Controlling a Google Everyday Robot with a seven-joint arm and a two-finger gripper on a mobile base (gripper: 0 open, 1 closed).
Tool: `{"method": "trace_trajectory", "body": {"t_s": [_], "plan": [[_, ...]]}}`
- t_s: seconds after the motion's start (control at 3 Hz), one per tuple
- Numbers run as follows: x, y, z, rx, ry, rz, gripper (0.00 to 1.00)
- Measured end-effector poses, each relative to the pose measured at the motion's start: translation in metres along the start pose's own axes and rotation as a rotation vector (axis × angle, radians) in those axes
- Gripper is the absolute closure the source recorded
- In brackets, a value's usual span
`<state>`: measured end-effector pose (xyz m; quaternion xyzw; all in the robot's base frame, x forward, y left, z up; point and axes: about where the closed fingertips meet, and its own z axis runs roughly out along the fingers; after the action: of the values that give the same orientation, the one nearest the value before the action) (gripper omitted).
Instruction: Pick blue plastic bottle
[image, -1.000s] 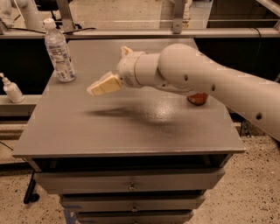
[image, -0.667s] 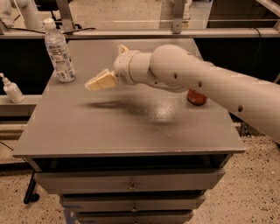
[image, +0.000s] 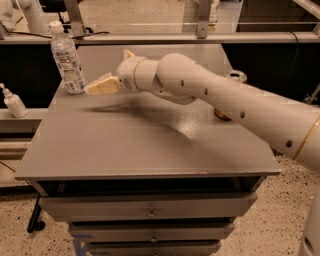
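Clear plastic with a white cap, the bottle (image: 67, 60) is standing upright at the tabletop's (image: 125, 145) far left corner, not yet grasped. The pincer (image: 91, 89) is hovering just beside its base; it is spread wide. Gripping and lifting are waiting to be done.

Upright blue plastic bottle (image: 67, 62), clear body, white screw cap on, pale printed label round the middle, standing near far-left corner of grey bench (image: 125, 145), claw (image: 102, 85) just right of its base, contact not discernible.
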<state>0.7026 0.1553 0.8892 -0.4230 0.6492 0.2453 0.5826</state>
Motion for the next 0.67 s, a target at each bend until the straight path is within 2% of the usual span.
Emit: {"method": "trace_trajectory", "body": {"t_s": [0.67], "plan": [[-0.014, 0.003, 0.054, -0.065, -0.127, 0.088, 0.0]]}}
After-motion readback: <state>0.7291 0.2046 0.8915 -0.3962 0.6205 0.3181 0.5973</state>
